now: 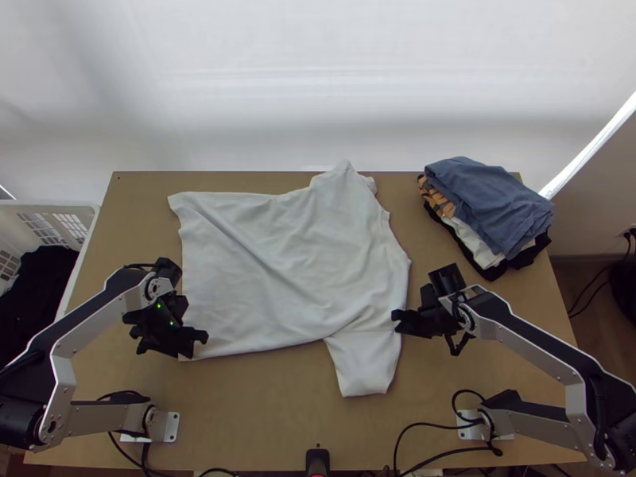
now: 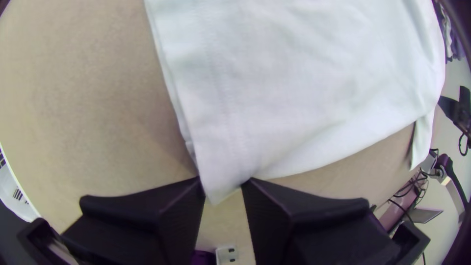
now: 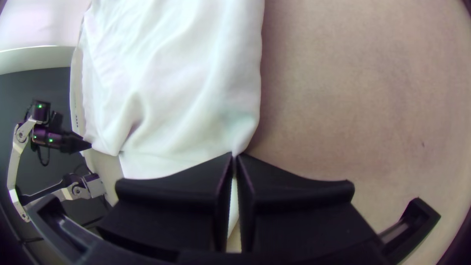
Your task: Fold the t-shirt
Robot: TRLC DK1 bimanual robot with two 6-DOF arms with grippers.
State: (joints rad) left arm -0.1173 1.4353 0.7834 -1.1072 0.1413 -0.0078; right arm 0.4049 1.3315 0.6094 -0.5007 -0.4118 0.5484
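Broad black right gripper point(image 3: 234, 154) pinches the white cloth t-shirt point(image 1: 278, 262) beside one sleeve point(image 1: 366, 366); the matching left gripper point(image 2: 223, 181) pinches a hem corner point(image 2: 216, 192). We see the t-shirt spread on the light wooden table point(image 1: 262, 413), that sleeve toward the near edge; all folding apparently remains.

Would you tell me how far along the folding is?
The t-shirt lies mostly spread, so flattening looks largely done. The right claw pinches its edge by the near sleeve; the left claw pinches a hem corner. All folding seems left: that sleeve sticks out.
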